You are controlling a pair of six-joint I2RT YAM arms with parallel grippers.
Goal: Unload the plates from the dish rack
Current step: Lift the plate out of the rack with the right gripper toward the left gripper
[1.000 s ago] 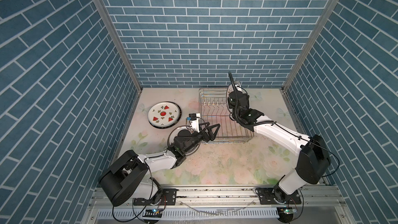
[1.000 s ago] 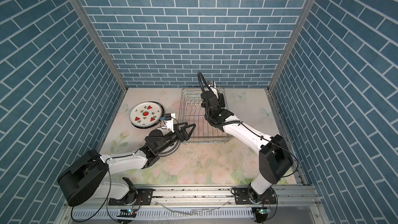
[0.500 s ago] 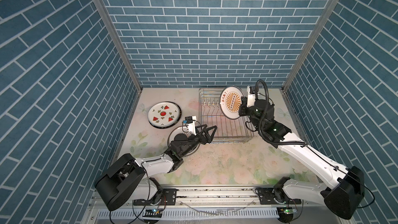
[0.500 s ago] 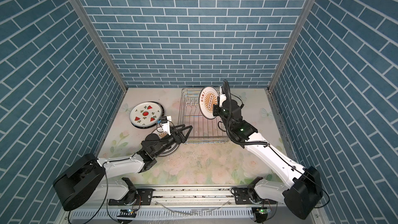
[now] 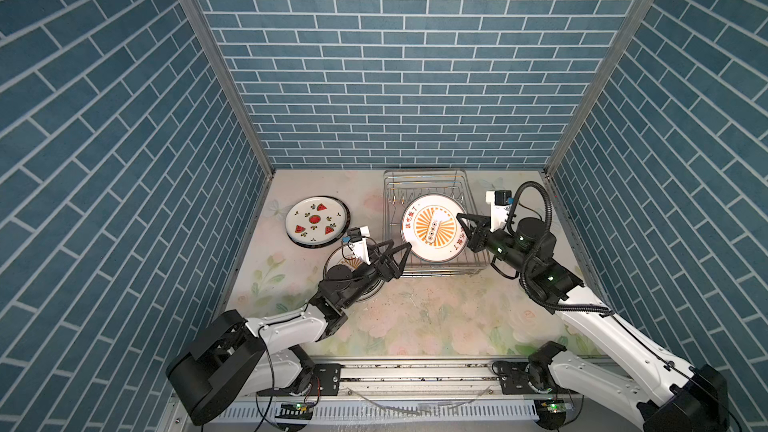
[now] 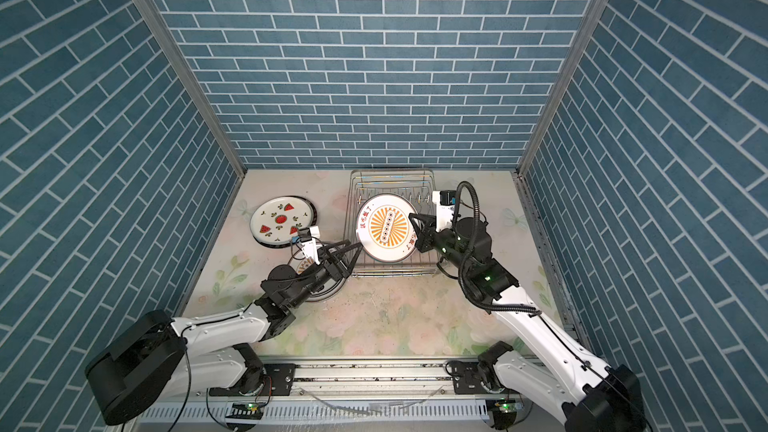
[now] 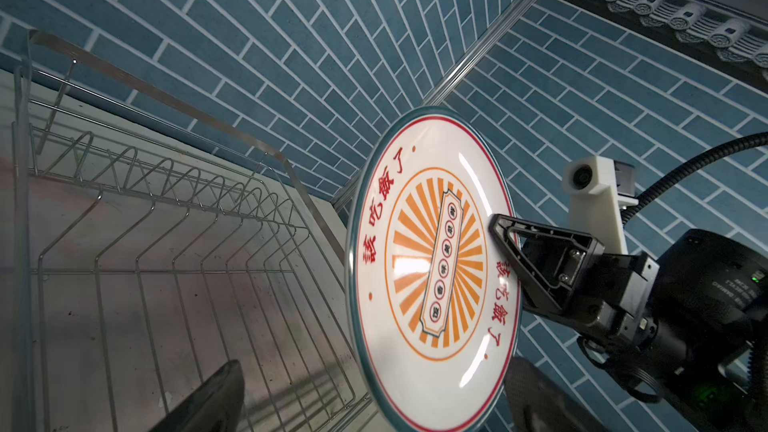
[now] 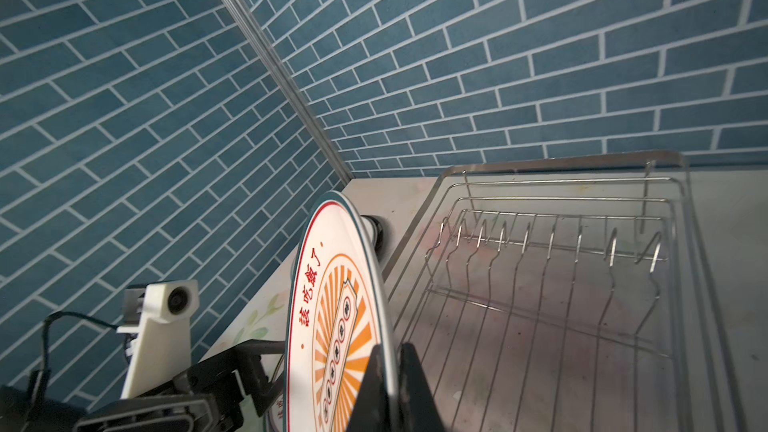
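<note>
Hanging tilted over the rack (image 5: 426, 179), a sunburst plate (image 5: 430, 230) is pinched at its 3 o'clock rim by the right gripper (image 5: 461, 220). The left gripper (image 5: 401, 246), fingers wide, waits at its 7 o'clock. A watermelon plate (image 5: 316, 223) lies flat at the rack's 9 o'clock.

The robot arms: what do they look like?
The left arm and right arm have white shells with black joints. The left pincer and right pincer are black triangular open frames under white camera mounts. A black ribbed hose loops along the right arm.
</note>
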